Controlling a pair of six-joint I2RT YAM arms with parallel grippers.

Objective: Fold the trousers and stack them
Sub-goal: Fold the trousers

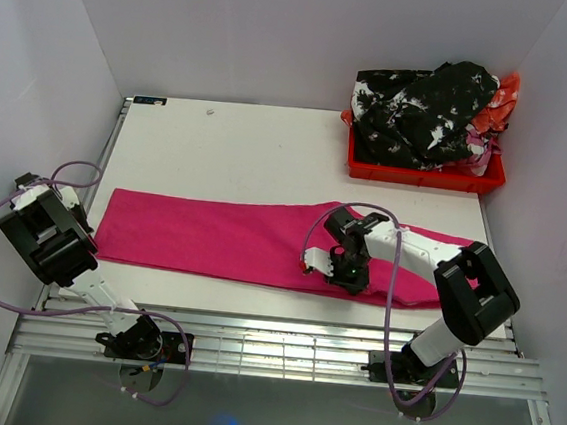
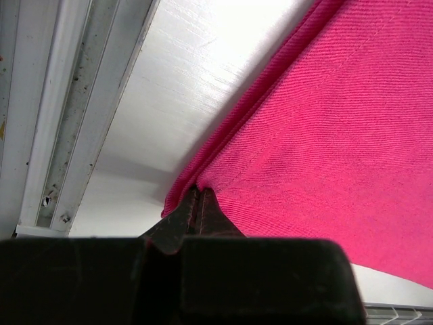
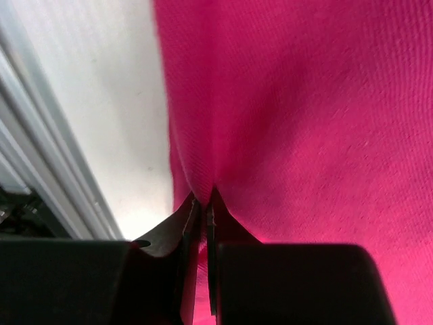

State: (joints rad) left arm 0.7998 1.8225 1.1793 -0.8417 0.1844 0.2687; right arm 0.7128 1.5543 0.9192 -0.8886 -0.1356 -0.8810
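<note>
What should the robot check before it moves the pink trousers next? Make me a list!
1. Left gripper pinched shut on the edge of the trousers: ok.
2. Right gripper pinched shut on the cloth: ok.
3. Trousers lying flat in a long strip on the table: ok.
4. Red crate apart from the trousers: ok.
5. Each pinch catches every layer of cloth: cannot tell.
</note>
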